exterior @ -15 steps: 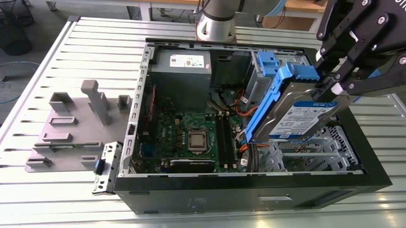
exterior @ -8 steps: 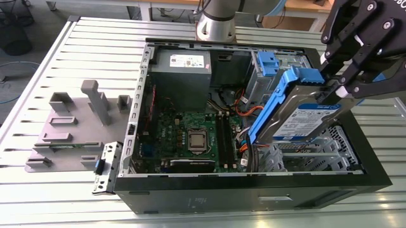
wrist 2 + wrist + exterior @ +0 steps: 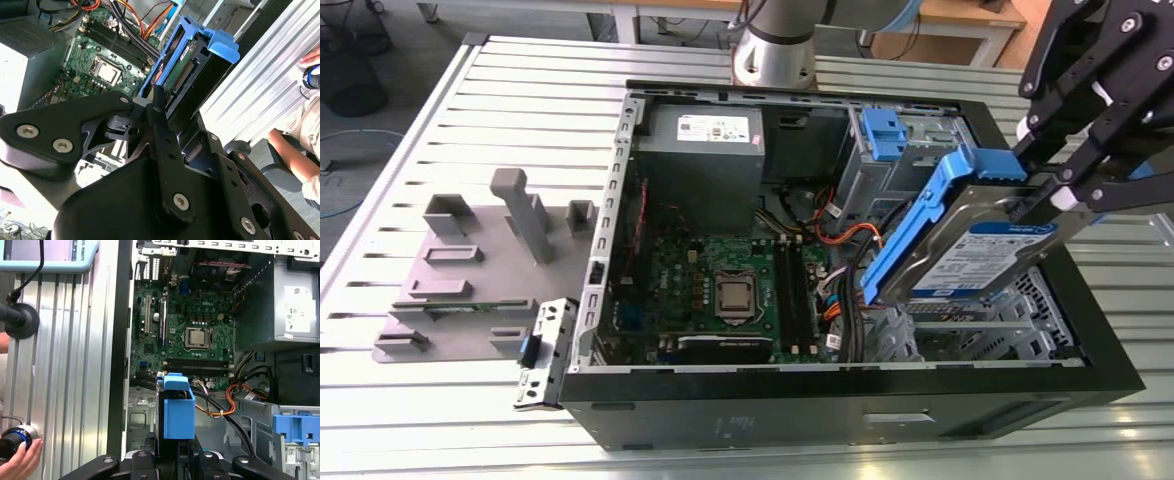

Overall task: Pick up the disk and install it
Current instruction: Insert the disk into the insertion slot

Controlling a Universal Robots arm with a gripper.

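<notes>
The disk [image 3: 981, 245] is a silver hard drive with a white-and-blue label in a blue carrier frame. It hangs tilted, one end high, over the open computer case [image 3: 854, 420] at the exterior view's right. My gripper [image 3: 1047, 198] is shut on its upper end. Its lower end points down toward the metal drive cage [image 3: 961, 335] in the case. In both wrist views the blue frame of the disk [image 3: 192, 60] [image 3: 178, 410] stands out from between my black fingers [image 3: 159, 107], above the green motherboard [image 3: 190, 335].
A grey power supply [image 3: 703, 140] and a blue bracket [image 3: 887, 130] sit at the case's back. A grey fixture plate with upright holders [image 3: 467, 270] lies on the slatted table at the exterior view's left. A person's hand [image 3: 20, 460] and arm [image 3: 295, 155] are beside the table.
</notes>
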